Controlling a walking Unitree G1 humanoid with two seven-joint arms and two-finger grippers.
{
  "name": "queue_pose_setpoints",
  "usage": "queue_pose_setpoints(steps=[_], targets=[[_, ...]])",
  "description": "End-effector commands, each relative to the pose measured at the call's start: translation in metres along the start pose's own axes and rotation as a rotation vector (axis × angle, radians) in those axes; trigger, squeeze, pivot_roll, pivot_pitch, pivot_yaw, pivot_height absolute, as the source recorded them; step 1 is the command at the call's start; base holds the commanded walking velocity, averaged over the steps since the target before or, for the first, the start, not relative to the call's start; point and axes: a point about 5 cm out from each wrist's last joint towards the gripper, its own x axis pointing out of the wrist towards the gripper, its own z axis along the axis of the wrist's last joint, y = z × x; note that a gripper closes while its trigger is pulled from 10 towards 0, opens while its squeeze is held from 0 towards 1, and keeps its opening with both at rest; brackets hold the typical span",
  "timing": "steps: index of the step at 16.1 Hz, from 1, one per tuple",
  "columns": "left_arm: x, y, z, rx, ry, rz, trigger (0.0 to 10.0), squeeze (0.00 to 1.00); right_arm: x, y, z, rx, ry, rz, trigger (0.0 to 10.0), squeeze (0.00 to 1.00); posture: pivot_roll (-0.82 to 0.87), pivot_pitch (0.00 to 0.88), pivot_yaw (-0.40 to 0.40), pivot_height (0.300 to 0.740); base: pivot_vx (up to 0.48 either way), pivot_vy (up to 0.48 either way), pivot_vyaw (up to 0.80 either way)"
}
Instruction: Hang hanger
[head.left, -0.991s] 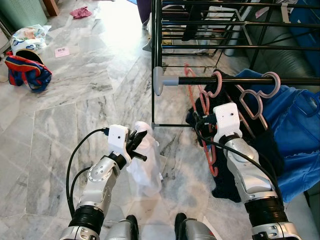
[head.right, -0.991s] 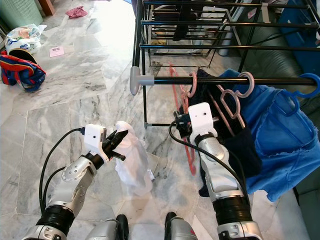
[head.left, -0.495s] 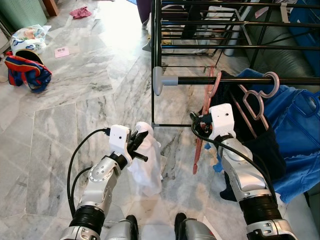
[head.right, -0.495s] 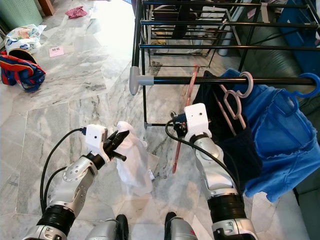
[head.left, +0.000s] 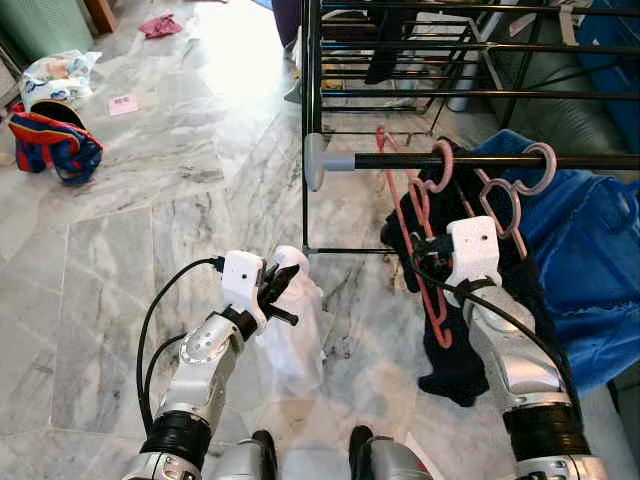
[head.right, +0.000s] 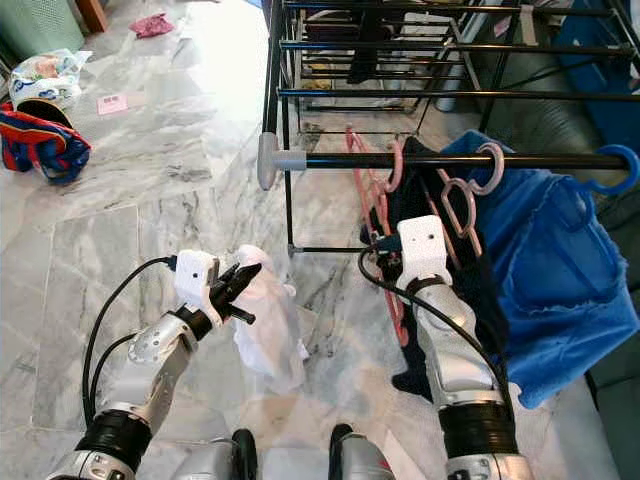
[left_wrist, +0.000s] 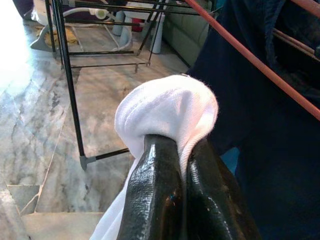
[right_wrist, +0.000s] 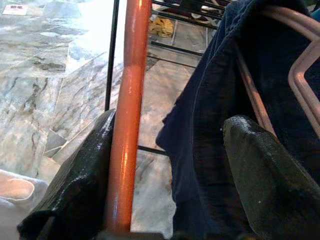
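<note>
Right gripper (right_wrist: 165, 165), fingers spread, one against the red hanger (head.left: 415, 245), which hangs by its hook on the rail (head.left: 480, 160) above, long axis sloping downward. Left gripper (head.left: 280, 292), farther away, clenches a white cloth (head.left: 298, 330).

Below me lies a grey-veined marble floor (head.left: 150, 220), glaring white where light falls at the far end. A black metal drying rack (head.left: 420, 70) stands ahead, and behind it sits what may be a grey-green sofa (head.left: 570, 110). Far to my left, a red-and-blue bag (head.left: 55, 145) rests on the floor.
</note>
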Motion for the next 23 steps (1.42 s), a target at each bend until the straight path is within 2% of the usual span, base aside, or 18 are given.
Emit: queue_pose_setpoints(steps=[1,8,9,10,16,19,21,22,23], targets=[[0.002,-0.001,0.000,0.012,0.011,-0.009,10.0,0.00,-0.003,-0.003,-0.002,0.009,0.004,-0.002,10.0,0.00,-0.06,0.237,0.008,0.740,0.000,0.000,0.00],[0.001,-0.001,0.000,0.013,0.017,0.001,10.0,0.00,0.010,-0.007,0.020,-0.015,-0.057,0.021,10.0,0.00,-0.05,0.235,0.000,0.740,0.000,0.000,0.00],[0.001,0.000,-0.001,0.013,0.018,0.005,10.0,0.00,0.010,-0.005,0.021,-0.009,-0.065,0.033,10.0,0.66,-0.04,0.235,-0.002,0.740,0.000,0.000,0.00],[0.001,0.000,-0.001,0.013,0.019,0.007,10.0,0.00,0.009,0.000,0.021,-0.001,-0.065,0.058,10.0,1.00,-0.04,0.235,-0.002,0.740,0.000,0.000,0.00],[0.000,0.002,-0.001,0.016,0.024,0.013,10.0,0.00,0.001,0.014,0.015,-0.021,-0.055,0.070,10.0,1.00,-0.04,0.236,0.003,0.740,0.000,0.000,0.00],[0.001,0.002,0.000,0.018,0.025,0.013,10.0,0.00,-0.002,0.010,0.015,-0.050,-0.057,0.036,10.0,1.00,-0.04,0.236,0.006,0.740,0.000,0.000,0.00],[0.000,0.003,0.000,0.019,0.027,0.012,10.0,0.00,-0.005,0.003,0.016,-0.069,-0.050,0.001,10.0,0.58,-0.04,0.238,0.009,0.740,0.000,0.000,0.00],[0.000,0.002,0.000,0.019,0.028,0.011,10.0,0.00,-0.006,0.000,0.015,-0.074,-0.041,-0.008,10.0,0.25,-0.05,0.240,0.012,0.740,0.000,0.000,0.00],[0.000,0.002,0.000,0.020,0.030,0.010,10.0,0.00,-0.007,-0.003,0.015,-0.073,-0.039,-0.019,10.0,0.10,-0.05,0.242,0.015,0.740,0.000,0.000,0.00]])
